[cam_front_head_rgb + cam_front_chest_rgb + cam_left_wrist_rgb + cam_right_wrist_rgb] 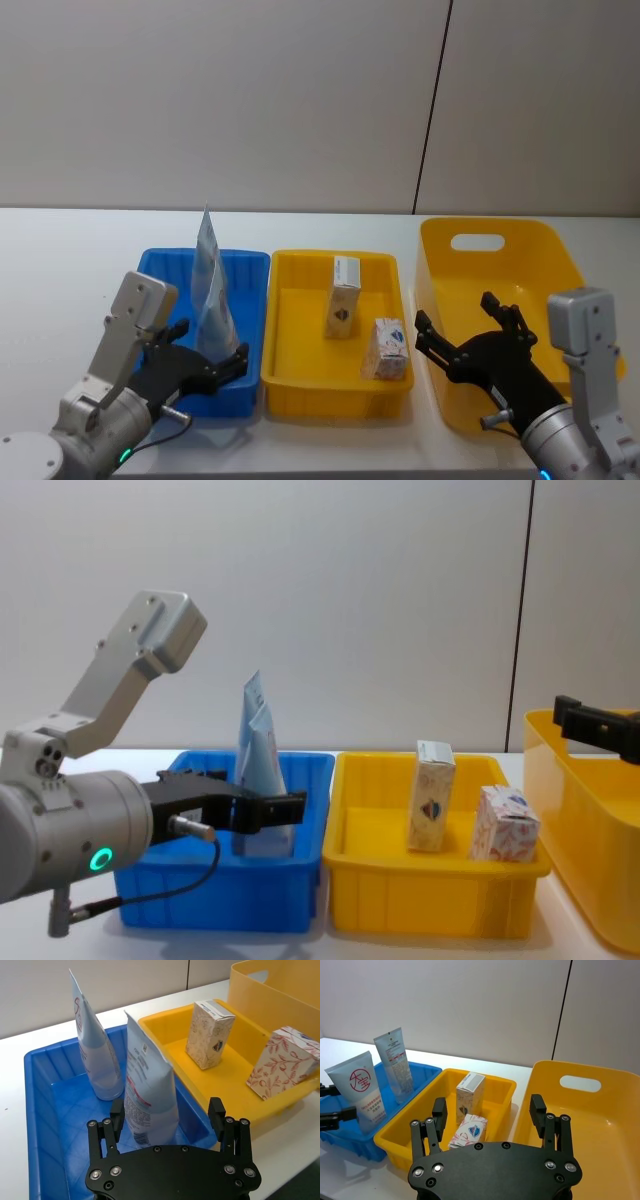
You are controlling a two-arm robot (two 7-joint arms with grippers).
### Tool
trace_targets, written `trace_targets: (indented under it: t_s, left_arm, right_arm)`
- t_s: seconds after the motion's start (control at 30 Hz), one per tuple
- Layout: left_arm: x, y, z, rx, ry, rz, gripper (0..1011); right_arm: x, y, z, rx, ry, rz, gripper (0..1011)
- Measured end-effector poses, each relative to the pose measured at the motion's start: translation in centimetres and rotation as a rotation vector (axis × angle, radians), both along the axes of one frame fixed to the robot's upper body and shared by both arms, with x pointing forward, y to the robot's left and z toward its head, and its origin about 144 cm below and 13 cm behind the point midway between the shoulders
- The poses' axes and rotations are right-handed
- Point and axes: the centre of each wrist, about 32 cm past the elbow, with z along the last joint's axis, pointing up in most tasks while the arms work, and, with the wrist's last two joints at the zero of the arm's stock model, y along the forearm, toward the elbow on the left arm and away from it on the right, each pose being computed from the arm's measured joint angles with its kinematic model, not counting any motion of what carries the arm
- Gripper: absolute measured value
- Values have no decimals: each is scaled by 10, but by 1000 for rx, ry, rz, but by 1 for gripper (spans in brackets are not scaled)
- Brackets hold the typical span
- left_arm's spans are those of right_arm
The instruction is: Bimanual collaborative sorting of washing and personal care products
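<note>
The left hand (167,1110) is wide open. Its fingers sit either side of the lower body of the nearer tube (147,1090), and nothing shows them pressing on it. That tube stands crimped end up in the blue tray (31,1060), just in front of a second tube (95,1055).

Both tubes look light, soft and glossy. A hard pinch would likely dent one and a weak pinch could let it slip, so the fuller part low down, taken across the flat faces, seems the safest hold.

A tall carton (207,1035) and a squat carton (282,1062) stand in the yellow tray (150,1020). They look like thin card that crushes easily and is best held on opposite flat sides.

The right hand (488,1107) hangs open and empty at the big yellow bin (620,1125).
</note>
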Motion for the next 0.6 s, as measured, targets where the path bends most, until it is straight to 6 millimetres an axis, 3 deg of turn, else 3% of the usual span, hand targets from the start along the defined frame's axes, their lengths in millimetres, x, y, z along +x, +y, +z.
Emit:
trace_targets:
  t_s: [0.6]
  left_arm:
    - [32,-3,-7,-91,34,51,1001]
  right_arm:
    - [0,0,0,0,0,0,1003]
